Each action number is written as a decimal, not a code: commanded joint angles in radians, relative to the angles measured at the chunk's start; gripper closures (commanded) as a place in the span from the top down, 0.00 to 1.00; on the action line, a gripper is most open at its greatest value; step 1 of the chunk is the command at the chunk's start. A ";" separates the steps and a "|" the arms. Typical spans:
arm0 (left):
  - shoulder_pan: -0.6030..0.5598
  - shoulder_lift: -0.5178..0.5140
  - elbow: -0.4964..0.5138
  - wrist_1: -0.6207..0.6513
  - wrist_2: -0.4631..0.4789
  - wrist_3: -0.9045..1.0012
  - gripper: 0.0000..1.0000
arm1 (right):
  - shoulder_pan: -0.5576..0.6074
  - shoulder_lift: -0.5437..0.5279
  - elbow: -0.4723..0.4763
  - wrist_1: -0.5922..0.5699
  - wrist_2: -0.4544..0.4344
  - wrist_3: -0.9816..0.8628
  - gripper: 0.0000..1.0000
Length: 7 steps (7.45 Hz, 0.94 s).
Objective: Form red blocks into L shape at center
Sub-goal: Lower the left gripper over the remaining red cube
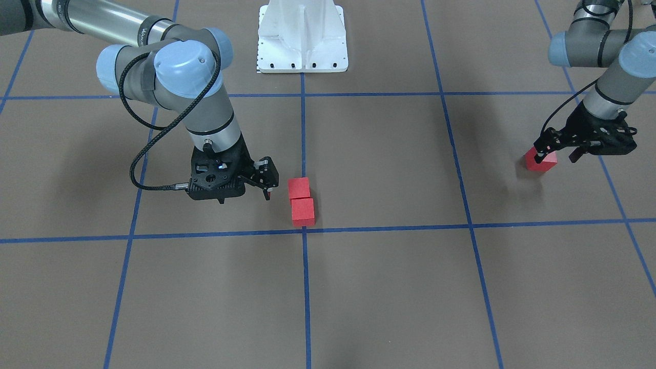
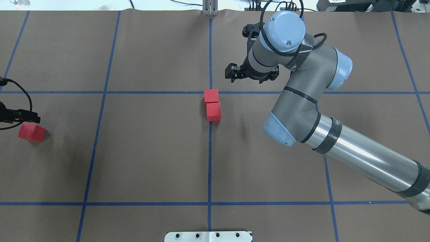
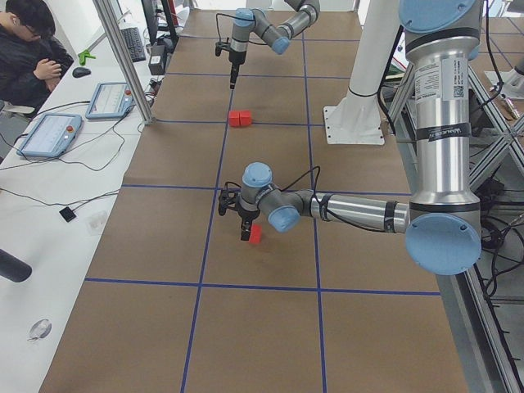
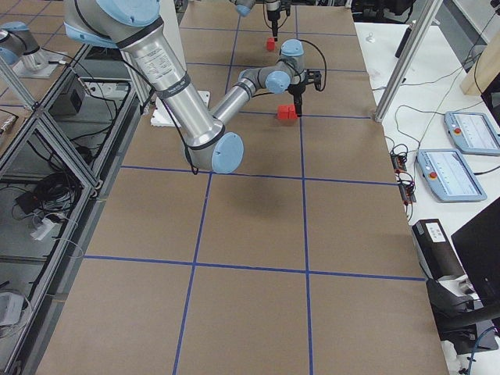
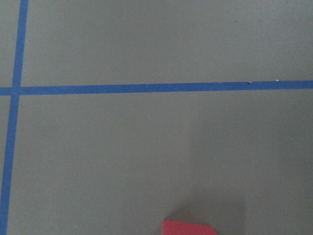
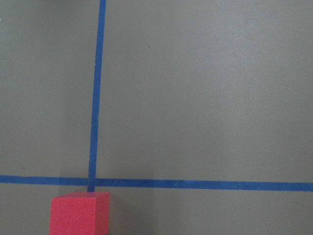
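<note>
At center [image 1: 304,230], two red blocks [image 1: 302,209] touching (third block [image 1: 540,160] apart)

Silver-grey tubular arms [image 2: 362,154], pale-blue joint caps [image 1: 184,69], looped black cables [image 1: 131,171], white bolted pedestal base [image 1: 302,36].

At the center crossing [image 2: 210,92] one red block [image 2: 211,95] touches a second red block [image 2: 213,111] set slightly askew on the robot's side of it, the right gripper [image 2: 232,73] hangs just beyond them to the right, and a third red block [image 2: 32,132] lies far left, just beside the left gripper [image 2: 20,116].
</note>
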 commanded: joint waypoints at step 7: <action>0.034 0.005 0.029 -0.010 0.008 0.006 0.99 | 0.005 -0.001 -0.004 -0.001 -0.002 -0.009 0.99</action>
